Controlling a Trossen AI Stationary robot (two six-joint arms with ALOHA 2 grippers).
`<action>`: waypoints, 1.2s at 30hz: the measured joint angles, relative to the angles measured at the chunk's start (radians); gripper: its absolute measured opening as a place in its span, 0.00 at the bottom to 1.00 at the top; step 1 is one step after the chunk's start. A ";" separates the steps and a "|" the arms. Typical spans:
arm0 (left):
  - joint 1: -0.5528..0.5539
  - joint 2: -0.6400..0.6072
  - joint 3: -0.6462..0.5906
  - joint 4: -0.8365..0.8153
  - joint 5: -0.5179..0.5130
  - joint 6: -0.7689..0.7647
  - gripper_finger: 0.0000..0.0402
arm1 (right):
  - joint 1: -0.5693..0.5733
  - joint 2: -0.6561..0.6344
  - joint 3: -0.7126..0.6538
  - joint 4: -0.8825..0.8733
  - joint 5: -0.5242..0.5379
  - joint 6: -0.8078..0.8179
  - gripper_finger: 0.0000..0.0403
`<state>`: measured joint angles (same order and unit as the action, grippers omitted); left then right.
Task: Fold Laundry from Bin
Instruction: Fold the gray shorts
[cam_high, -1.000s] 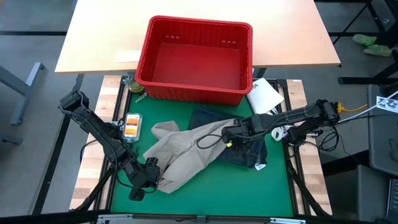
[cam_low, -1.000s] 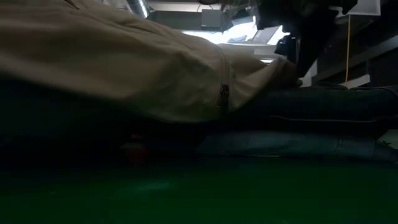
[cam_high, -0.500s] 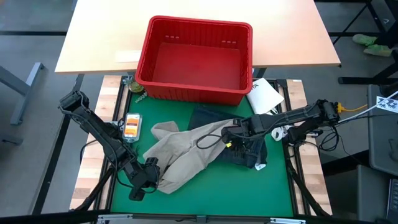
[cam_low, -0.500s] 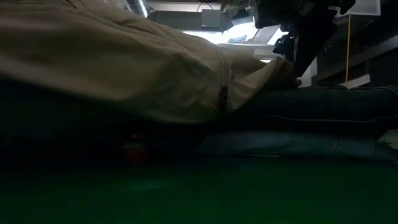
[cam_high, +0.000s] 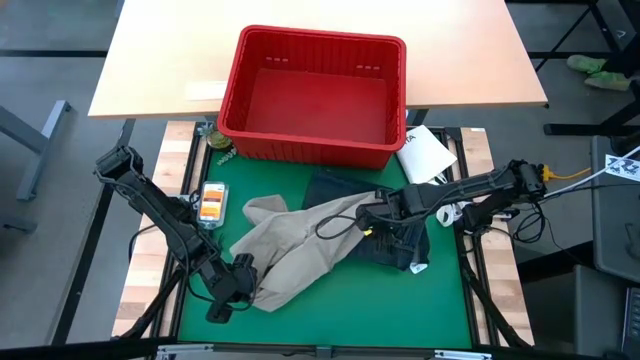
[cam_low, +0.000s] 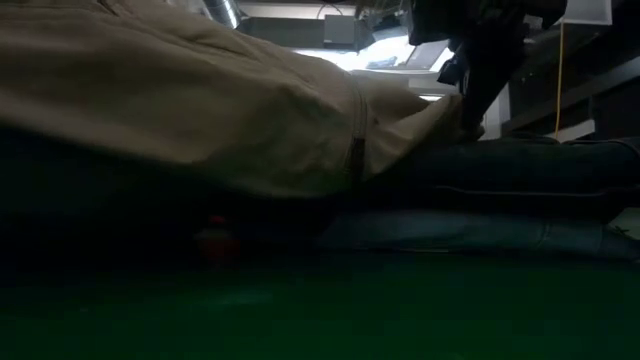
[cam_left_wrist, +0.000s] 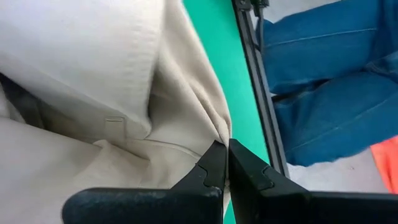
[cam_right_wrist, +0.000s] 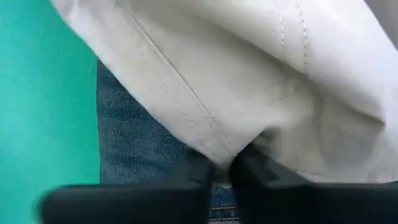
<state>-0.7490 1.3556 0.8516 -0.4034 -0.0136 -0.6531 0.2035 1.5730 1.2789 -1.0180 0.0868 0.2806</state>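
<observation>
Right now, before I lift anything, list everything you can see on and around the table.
khaki trousers: one, tan, spread across the green mat
jeans: one, dark blue, partly under the trousers
bin: one, red, empty, behind the mat
white packet: one, right of the bin
orange-faced device: one, left mat edge
person's legs: in blue denim, beyond the table edge, left wrist view
left gripper: shut on the trousers' near-left edge
right gripper: shut on a trouser fold above the jeans

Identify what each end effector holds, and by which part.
Both hold the khaki trousers: left end effector pinches a fabric fold at the near-left end; right end effector grips a seamed edge over the jeans.
</observation>
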 joint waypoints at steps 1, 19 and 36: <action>-0.002 0.000 0.000 0.001 0.013 -0.001 0.01 | 0.000 0.000 0.000 0.000 0.000 0.000 0.05; -0.053 -0.008 0.000 0.014 0.080 -0.203 0.01 | 0.333 -0.056 0.172 -0.064 -0.222 0.215 0.05; -0.053 -0.008 0.002 0.116 0.032 -0.209 0.07 | 0.651 0.038 0.172 0.101 -0.237 0.758 0.05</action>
<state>-0.8021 1.3472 0.8536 -0.2878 0.0179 -0.8623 0.8543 1.6114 1.4506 -0.9173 -0.1505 1.0383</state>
